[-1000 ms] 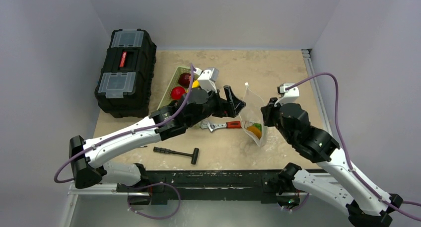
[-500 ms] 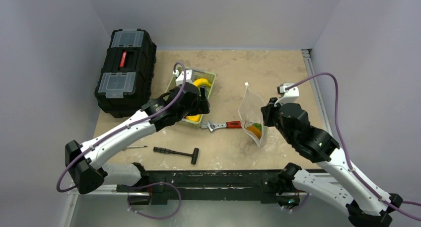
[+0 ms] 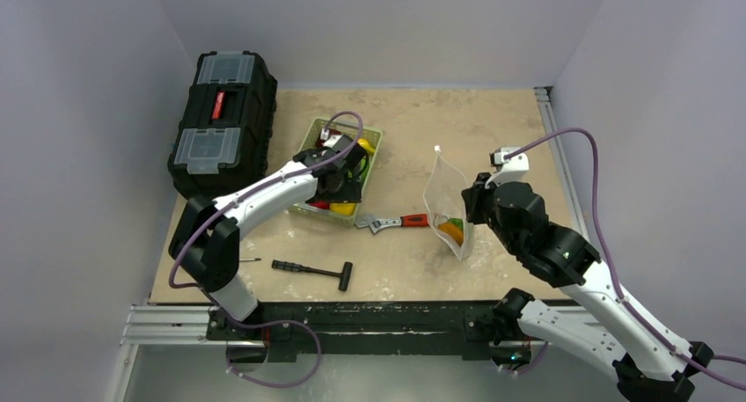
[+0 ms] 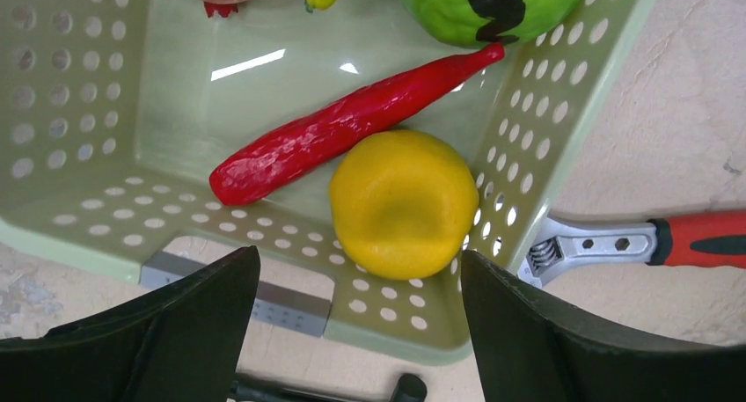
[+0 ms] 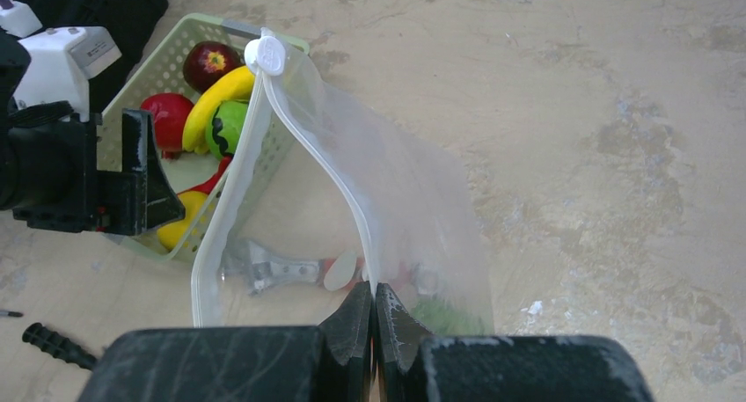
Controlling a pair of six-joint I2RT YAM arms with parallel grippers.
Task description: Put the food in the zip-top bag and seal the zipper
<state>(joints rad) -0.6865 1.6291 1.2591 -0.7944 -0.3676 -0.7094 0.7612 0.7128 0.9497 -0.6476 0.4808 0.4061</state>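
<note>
Food lies straight below my left jaws, which are spread wide and empty. The yellow fruit [image 4: 403,204] sits in the basket [image 4: 79,217] corner, left of the desk's middle, with the red chilli [image 4: 343,125] slanting beside it. My right jaws pinch the zip-top bag [image 5: 413,200] rim, holding it agape, rightward.
</note>
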